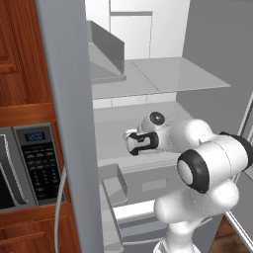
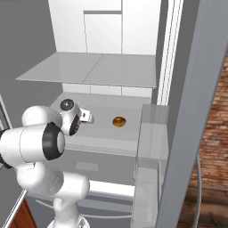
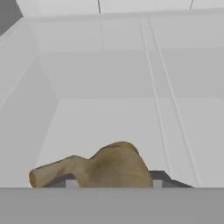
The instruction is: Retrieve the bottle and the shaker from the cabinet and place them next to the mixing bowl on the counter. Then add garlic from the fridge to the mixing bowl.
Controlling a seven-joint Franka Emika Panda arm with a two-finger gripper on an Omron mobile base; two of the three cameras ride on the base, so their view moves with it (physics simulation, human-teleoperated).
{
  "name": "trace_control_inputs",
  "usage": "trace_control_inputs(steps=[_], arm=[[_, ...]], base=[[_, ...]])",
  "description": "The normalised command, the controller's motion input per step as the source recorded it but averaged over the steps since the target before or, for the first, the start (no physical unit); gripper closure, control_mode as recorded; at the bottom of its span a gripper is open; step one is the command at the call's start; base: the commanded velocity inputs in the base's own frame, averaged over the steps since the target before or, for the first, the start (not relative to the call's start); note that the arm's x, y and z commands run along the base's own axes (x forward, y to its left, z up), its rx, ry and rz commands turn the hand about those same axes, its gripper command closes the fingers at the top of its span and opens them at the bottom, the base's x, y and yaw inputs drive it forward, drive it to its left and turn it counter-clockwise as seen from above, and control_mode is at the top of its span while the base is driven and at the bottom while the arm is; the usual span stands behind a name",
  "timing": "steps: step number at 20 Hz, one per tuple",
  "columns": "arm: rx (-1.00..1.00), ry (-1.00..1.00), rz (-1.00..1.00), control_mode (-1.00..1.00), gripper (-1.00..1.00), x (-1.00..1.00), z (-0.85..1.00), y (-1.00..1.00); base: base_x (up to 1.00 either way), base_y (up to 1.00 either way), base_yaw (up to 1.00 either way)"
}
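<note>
Gripper [image 3: 111, 181] inside the fridge [image 1: 197, 74], its two finger tips clamped on either side of the garlic [image 3: 105, 168], which sits between them, close against the hand. One garlic bulb, tan and lumpy with a stem stub to one side: judged light, firm, papery-skinned; best held across the round body. One orange-brown ring-shaped food [image 2: 118, 121] lies on the shelf just beside the gripper.

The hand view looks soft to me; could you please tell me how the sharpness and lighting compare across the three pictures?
Hand view: the garlic up close has soft, smeared edges, and the fridge walls are evenly lit and shadowless. Left base view: flat rendered light, the hand fairly crisp. Right base view: the ring-shaped food is sharp, with no glare.
</note>
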Motion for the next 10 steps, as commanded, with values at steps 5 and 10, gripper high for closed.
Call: trace_control_inputs(steps=[5,10], arm=[[0.00,0.00,-0.01,-1.00,1.00,-0.35,0.73,-0.17],[0.00,0.00,0.00,-1.00,1.00,-0.72,0.68,-0.12]], base=[[0.00,0.00,0.00],[0.00,0.00,0.00]])
